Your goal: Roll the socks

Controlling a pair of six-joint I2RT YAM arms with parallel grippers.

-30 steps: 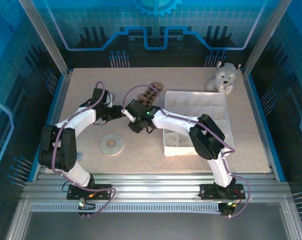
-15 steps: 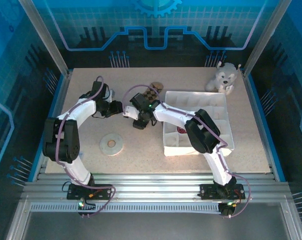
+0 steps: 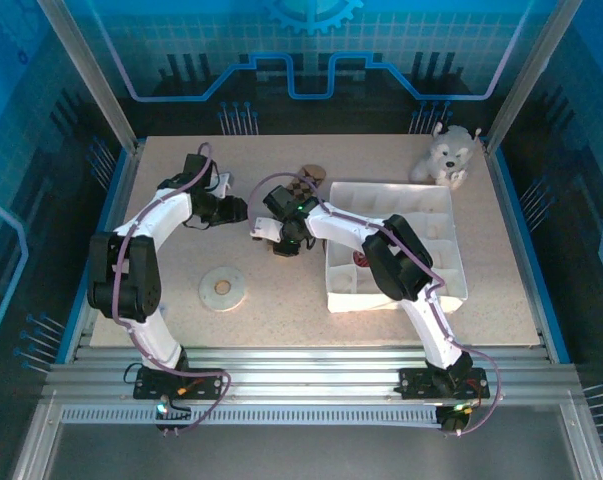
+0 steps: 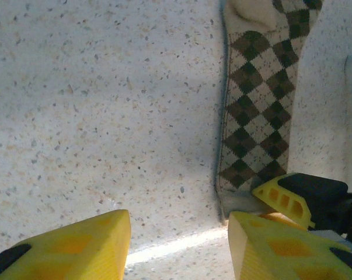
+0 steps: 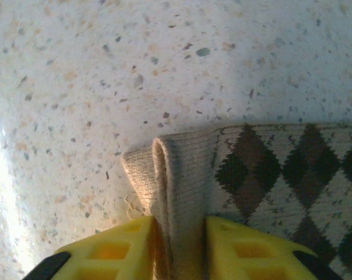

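Note:
The brown-and-tan argyle sock lies flat on the speckled table, running toward the far side. My right gripper is partly open around its plain tan end, which is folded over into a thick ridge between the yellow fingers. In the top view the right gripper sits over that near end. My left gripper is open just left of the argyle sock, with bare table between its jaws; in the top view the left gripper is close beside the right one. A dark red bit of the other sock shows in the tray.
A white compartment tray stands right of the sock, under the right arm. A grey-white plush dog sits at the far right corner. A flat round disc lies near the front left.
The right gripper came down around the sock's folded tan end, staying partly open. The left gripper also moved a little farther away, staying open.

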